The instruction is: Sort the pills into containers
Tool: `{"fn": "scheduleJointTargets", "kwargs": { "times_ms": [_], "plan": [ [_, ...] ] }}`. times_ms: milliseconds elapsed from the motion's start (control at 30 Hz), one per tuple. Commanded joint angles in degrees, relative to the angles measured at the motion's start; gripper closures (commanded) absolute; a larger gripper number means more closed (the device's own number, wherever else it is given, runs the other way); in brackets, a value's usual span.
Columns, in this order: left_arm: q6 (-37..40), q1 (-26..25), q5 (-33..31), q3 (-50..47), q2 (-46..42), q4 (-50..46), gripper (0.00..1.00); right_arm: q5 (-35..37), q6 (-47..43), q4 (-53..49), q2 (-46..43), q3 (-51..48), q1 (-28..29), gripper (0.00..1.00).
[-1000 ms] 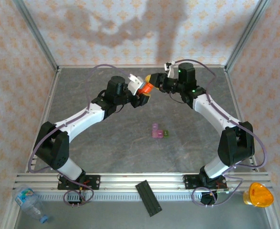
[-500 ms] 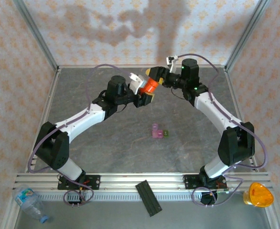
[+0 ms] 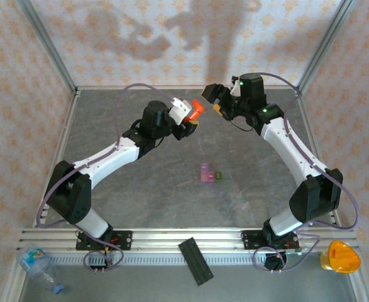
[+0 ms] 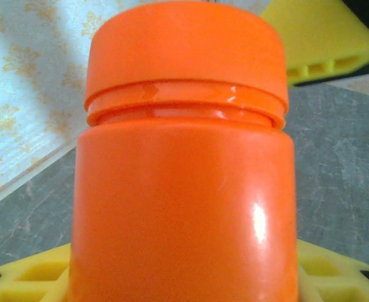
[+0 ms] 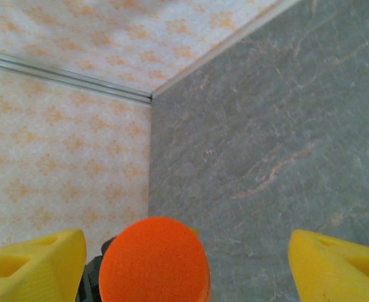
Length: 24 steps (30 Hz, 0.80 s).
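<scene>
Left tool clamps the orange bottle; right tool, jaws apart, faces its cap: an off-centre closure may slip and knock the bottle loose.

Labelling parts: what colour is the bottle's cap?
Orange cap, matching the bottle; clearest in left wrist view.

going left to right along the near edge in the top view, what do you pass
clear plastic bottle → left arm base → black bar → right arm base → orange-yellow dome
</scene>
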Motion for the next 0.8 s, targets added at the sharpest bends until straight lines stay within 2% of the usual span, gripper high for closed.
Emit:
{"fn": "scheduleJointTargets", "kwargs": {
  "times_ms": [0,300,633,700,767],
  "plan": [
    [2.26,0.04,-1.75,-0.08,-1.35,0.43,1.00,2.66,1.90,-1.78,-0.43,0.47,2.46,0.17],
    [2.08,-0.04,-1.27,0.14,-1.04,0.33,1.00,2.92,2.04,-1.42,2.11,2.71,5.39,0.20],
    [1.89,-0.24,-0.92,0.23,-0.73,0.43,1.00,2.74,1.80,-0.46,3.20,3.60,5.68,0.44],
    [1.89,-0.22,-0.89,0.23,-0.72,0.37,1.00,3.01,1.30,-0.47,3.14,3.58,5.68,0.44],
    [1.87,-0.24,-0.70,0.33,-0.67,0.40,1.00,3.64,0.65,-0.92,2.99,3.83,5.68,0.40]
  ]
}}
